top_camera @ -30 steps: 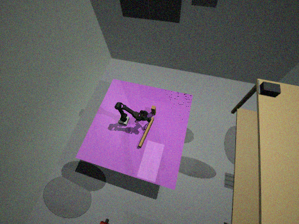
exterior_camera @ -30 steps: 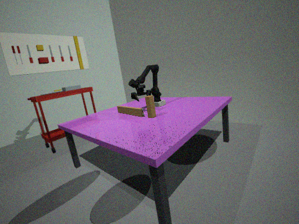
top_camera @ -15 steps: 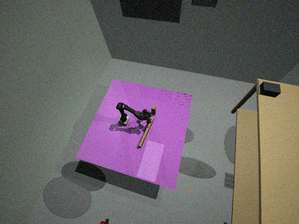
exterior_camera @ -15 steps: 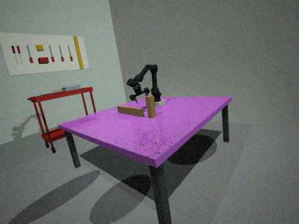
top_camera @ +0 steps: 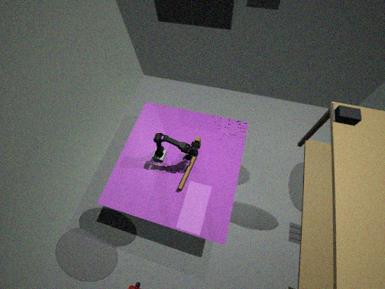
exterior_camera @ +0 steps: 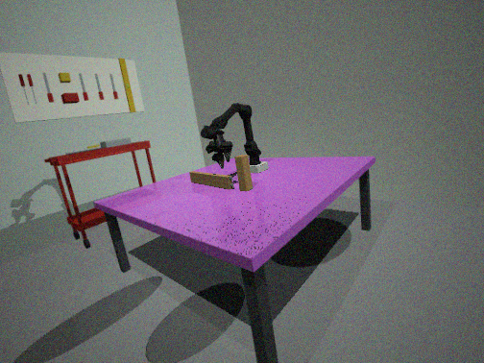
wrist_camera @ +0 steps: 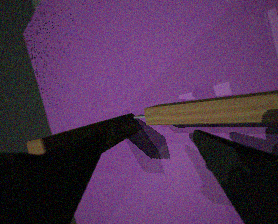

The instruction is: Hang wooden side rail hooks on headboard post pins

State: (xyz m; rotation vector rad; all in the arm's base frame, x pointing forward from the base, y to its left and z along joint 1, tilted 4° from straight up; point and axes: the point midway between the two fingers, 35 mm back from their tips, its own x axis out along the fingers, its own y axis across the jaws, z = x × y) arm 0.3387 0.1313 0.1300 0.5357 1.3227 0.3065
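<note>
The wooden side rail (top_camera: 186,174) (exterior_camera: 210,180) (wrist_camera: 205,112) lies along the table, on its narrow edge. Its steel hooks (exterior_camera: 233,181) (wrist_camera: 140,117) point toward the post, and a small gap shows between them in the exterior view. The headboard post (top_camera: 198,139) (exterior_camera: 244,173) (wrist_camera: 36,146) stands upright beyond the rail's hook end. Its slot and pins are hidden or too dark to see. My gripper (top_camera: 191,157) (exterior_camera: 224,164) (wrist_camera: 149,134) is open and empty, pointing down above the rail near its hook end. In the wrist view the rail's end lies between and beyond the spread fingertips.
The purple table (top_camera: 153,190) (exterior_camera: 298,205) carries the arm's white base (top_camera: 162,157) (exterior_camera: 259,167), behind the post in the exterior view. The arm's shadow falls beside the rail. A red cart (exterior_camera: 98,154) and a tool board (exterior_camera: 86,107) stand away from the table.
</note>
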